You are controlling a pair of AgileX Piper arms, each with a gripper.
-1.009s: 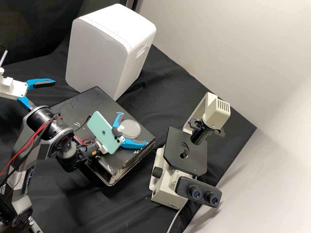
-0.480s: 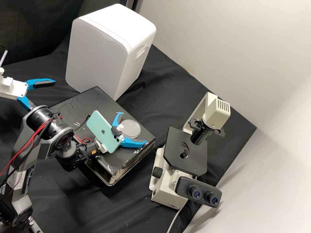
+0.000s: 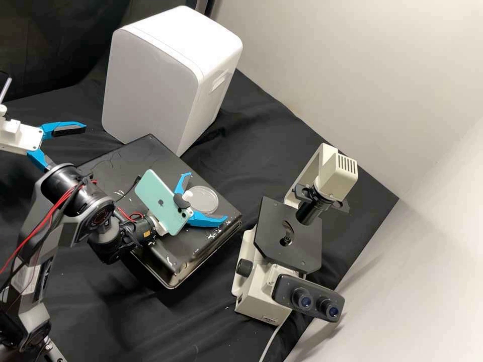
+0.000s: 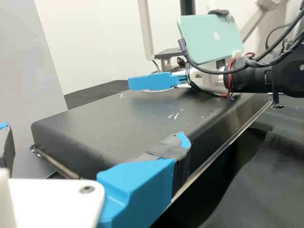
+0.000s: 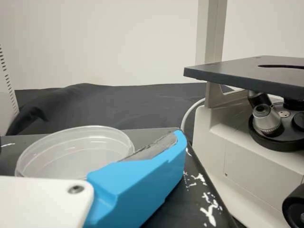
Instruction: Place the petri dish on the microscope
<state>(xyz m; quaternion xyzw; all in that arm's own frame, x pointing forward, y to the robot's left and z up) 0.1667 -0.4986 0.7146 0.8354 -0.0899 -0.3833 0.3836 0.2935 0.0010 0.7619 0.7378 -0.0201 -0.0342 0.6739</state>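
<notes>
I find the right gripper [image 3: 206, 197] spread astride the petri dish [image 3: 201, 200] at the black block's [image 3: 126, 166] corner nearest the microscope [image 3: 288, 236], seemingly without contact; the left gripper [image 3: 63, 146] hangs released.

No legible text; microscope [image 3: 254, 281] print unreadable.

Blue fingers [image 4: 142, 190] near black slab [image 4: 118, 128]; mint phone [image 4: 209, 31], right arm [image 4: 266, 78] beyond.

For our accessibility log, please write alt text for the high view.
The right gripper, open, straddles a clear petri dish lying on a black raised platform. A microscope with a black stage stands beside the platform, and a white box stands behind it.
</notes>
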